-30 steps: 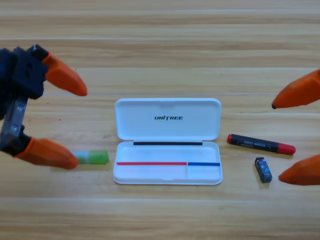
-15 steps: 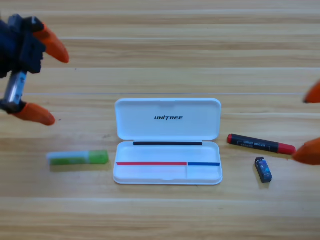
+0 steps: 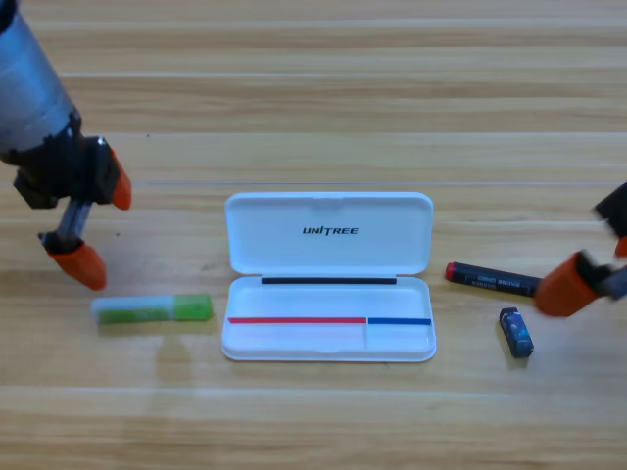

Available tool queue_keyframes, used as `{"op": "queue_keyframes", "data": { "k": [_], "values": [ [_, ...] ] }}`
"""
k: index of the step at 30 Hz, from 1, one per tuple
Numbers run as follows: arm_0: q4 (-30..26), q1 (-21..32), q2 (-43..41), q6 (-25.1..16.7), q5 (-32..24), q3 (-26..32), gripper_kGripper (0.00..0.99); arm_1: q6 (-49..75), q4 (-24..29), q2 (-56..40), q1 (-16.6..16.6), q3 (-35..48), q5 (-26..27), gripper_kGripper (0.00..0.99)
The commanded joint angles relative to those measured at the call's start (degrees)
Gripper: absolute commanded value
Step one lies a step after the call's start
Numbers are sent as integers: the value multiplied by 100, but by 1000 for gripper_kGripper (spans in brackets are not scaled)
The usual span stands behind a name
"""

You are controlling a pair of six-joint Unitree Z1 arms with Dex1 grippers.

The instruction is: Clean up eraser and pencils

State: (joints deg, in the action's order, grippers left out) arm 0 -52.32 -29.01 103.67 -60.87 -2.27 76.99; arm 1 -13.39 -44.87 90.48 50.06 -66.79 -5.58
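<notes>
Currently the left gripper (image 3: pixel 93 230) hangs with jaws apart and empty, just above the green pencil (image 3: pixel 153 309) lying left of the open white case (image 3: pixel 329 276). The right gripper (image 3: pixel 588 269), largely cut off at the frame edge, covers the red end of the black pencil (image 3: pixel 493 279); its jaw state cannot be determined. The eraser (image 3: pixel 516 332) lies just below that pencil.

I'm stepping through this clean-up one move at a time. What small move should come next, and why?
Probably lower the left gripper, jaws open, onto the green pencil lying just below it, left of the open white case. Nothing is in the case yet. The right gripper sits at the black pencil's red end, near the eraser.
</notes>
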Motion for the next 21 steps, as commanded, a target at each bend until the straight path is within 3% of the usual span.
{"op": "queue_keyframes", "data": {
  "k": [1, 5, 14, 18, 21],
  "values": [
    [55, 132, 356, 49, -195, -79, 936, -551, -66, 1358, -497, -220, 523, 966],
    [55, 132, 382, 102, -265, -158, 933, -867, -48, 1877, -506, -475, 198, 979],
    [116, 132, 444, 137, -485, -378, 986, -1245, 57, 2545, -585, -554, 224, 813],
    [362, 132, 426, 119, -485, -624, 986, -1403, 110, 2694, -594, -572, 303, 801],
    [714, 132, 408, 199, -397, -879, 988, -1438, 145, 2826, -594, -589, 418, 640]
  ]
}}
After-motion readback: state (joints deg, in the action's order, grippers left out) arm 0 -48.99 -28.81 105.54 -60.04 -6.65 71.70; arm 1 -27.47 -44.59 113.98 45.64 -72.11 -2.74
